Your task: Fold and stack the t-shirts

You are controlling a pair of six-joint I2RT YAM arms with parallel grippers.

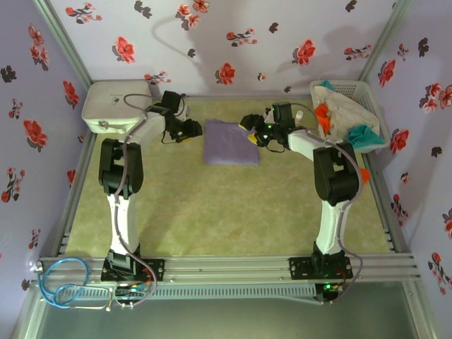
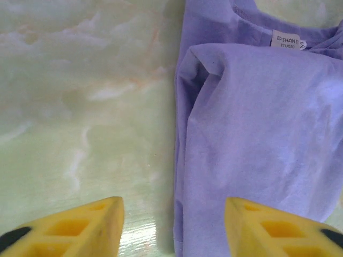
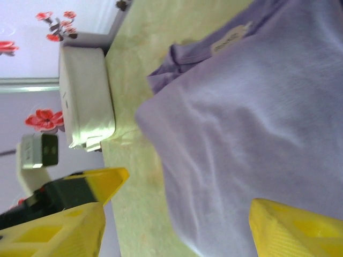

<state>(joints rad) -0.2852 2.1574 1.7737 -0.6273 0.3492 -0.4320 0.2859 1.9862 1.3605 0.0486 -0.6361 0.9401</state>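
The three t-shirts in the lattice basket (image 1: 373, 101) are bunched and hard to separate: one orange t-shirt (image 1: 322, 113), one teal t-shirt (image 1: 364, 134), one off-white t-shirt (image 1: 345, 104). One lavender t-shirt (image 1: 231, 143) lies folded mid-counter (image 1: 212, 205) (neck label visible in the left wrist view). Both end effectors are parted and empty: the left end effector (image 2: 174, 225) straddles the lavender shirt's edge, and the right end effector (image 3: 177, 230) hovers over the shirt.

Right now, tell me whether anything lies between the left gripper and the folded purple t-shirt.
Nothing visible does. The left gripper hangs open astride the purple t-shirt at its side edge, with only cloth and bare table beneath it.
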